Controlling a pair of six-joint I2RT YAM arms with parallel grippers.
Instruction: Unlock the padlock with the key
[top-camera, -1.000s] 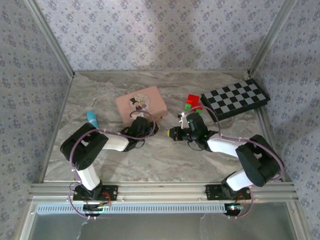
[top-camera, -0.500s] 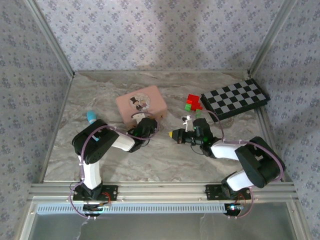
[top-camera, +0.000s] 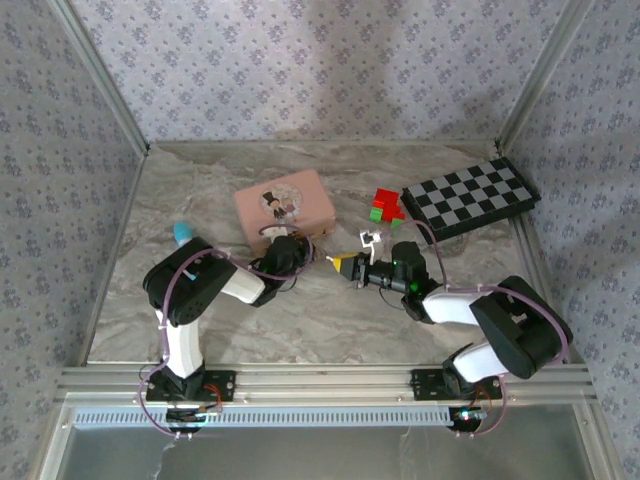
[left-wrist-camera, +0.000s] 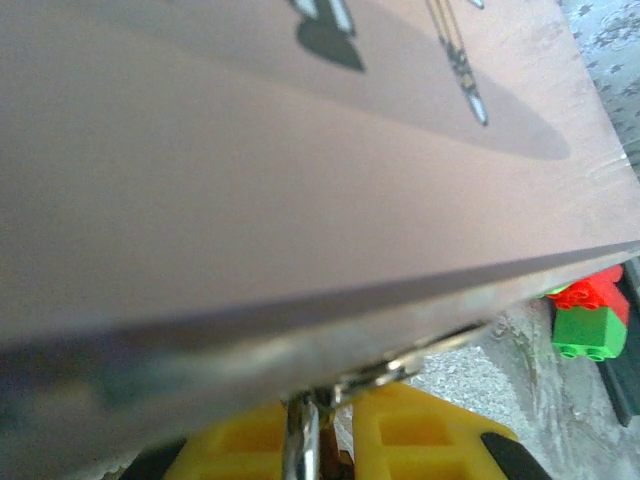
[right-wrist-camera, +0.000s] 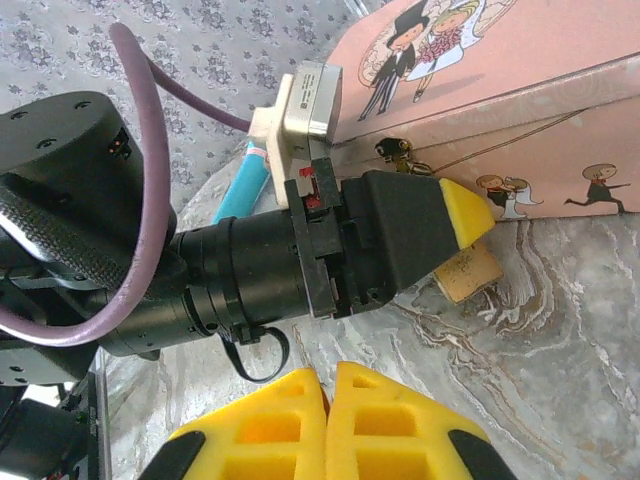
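Right wrist: padlock beside box edge.

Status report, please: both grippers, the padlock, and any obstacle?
Left gripper shut on the padlock, close beside the pink box. Right gripper shut, facing it; whether it holds a key, unclear. Nothing between them.

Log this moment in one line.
left gripper: closed on padlock, against pink box | right gripper: shut, tips close to left gripper | padlock: on box latch
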